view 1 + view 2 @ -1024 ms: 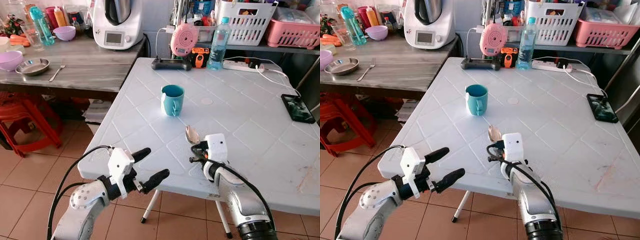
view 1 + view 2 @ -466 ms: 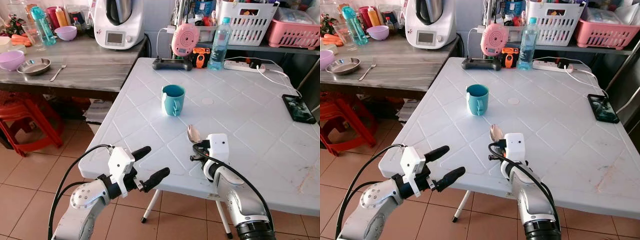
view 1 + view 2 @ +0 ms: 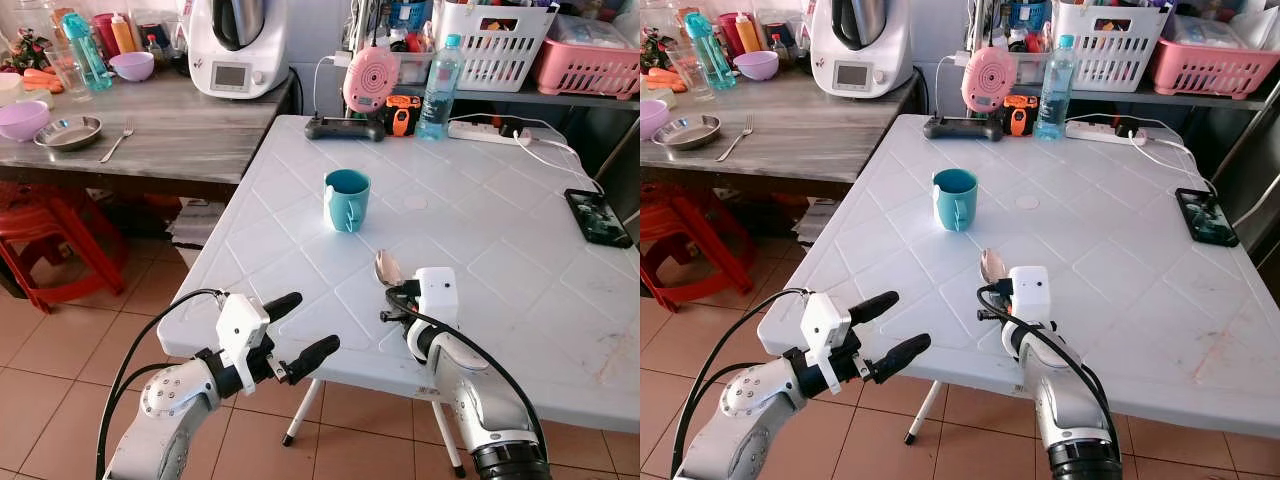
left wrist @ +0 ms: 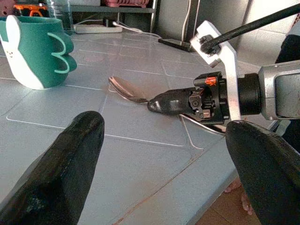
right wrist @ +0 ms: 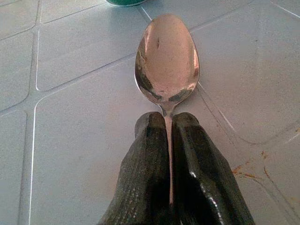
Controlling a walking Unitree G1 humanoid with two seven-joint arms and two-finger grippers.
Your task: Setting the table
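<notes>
A metal spoon [image 3: 386, 267] is held just over the pale blue table [image 3: 480, 240], its bowl pointing toward the teal mug [image 3: 346, 200]. My right gripper [image 3: 398, 297] is shut on the spoon's handle near the table's front edge; its fingers [image 5: 154, 178] pinch the thin stem below the bowl [image 5: 166, 58]. The mug stands upright a short way beyond the spoon. My left gripper [image 3: 298, 330] hangs open off the table's front left corner, holding nothing. Between the left fingers [image 4: 61, 168], the spoon [image 4: 129, 91] shows; the mug [image 4: 35, 51] is off to the left.
A phone [image 3: 596, 216] lies near the right edge. A controller [image 3: 343, 128], water bottle [image 3: 437, 88] and power strip [image 3: 490, 132] line the table's far side. The wooden counter [image 3: 150, 130] on the left carries bowls, a metal dish [image 3: 66, 133] and a fork [image 3: 115, 144]. A red stool [image 3: 40, 245] stands below.
The view has shifted slightly. My right gripper has carried the spoon a little forward over the table; both grippers are moving now. The left gripper is still about where it was.
</notes>
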